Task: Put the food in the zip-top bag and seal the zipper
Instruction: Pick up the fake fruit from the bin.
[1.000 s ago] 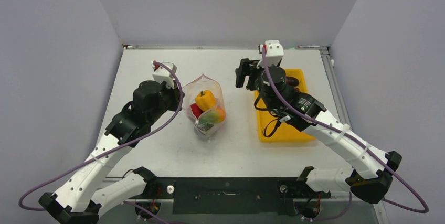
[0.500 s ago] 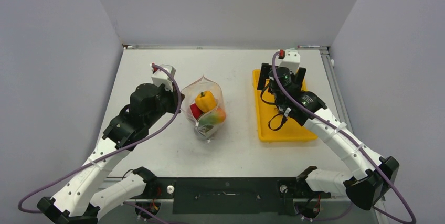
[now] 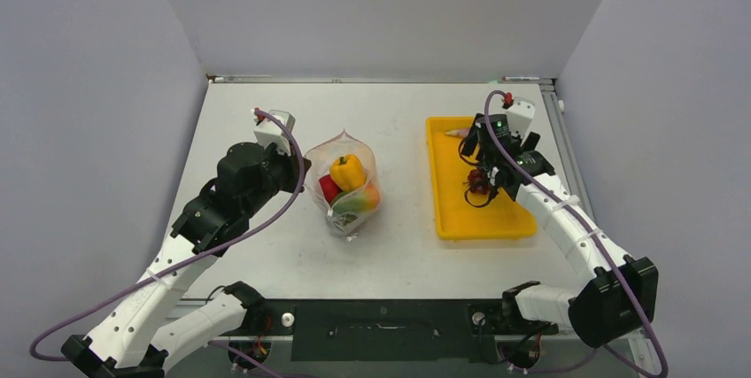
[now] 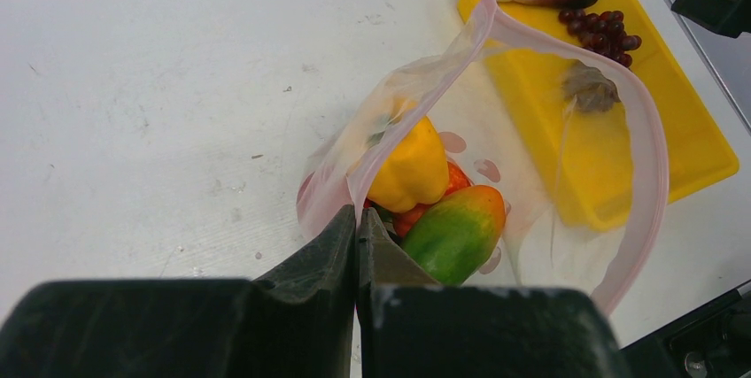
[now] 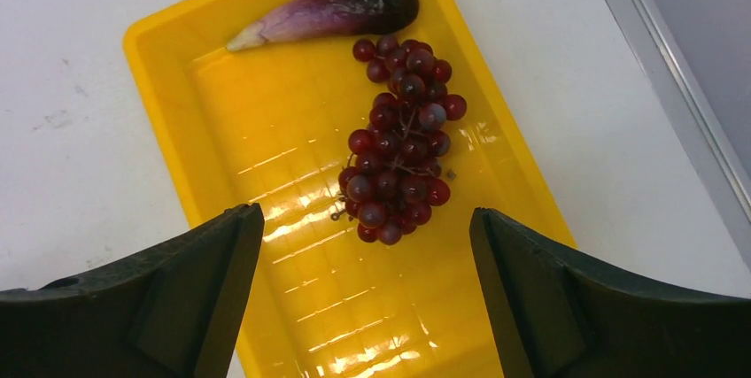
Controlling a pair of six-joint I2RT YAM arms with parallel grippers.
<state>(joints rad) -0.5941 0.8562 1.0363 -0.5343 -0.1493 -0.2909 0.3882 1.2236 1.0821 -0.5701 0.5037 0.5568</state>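
Over tray (image 5: pixel 266 130), wide right pincer (image 5: pixel 363 214) frames grapes (image 5: pixel 398 139).

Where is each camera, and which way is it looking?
Top external: high behind the bases, looking down on the whole table; left arm and right arm show.
Left wrist: on the left arm, looking down past the left gripper, shut on the zip-top bag.
Right wrist: over the yellow tray, looking down through the open right gripper.
Both wrist views share the grape bunch and eggplant.

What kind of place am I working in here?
Probably a robot test cell, not a kitchen: plain grey walls box in a white table, and a yellow tray holds toy-looking grapes and eggplant.
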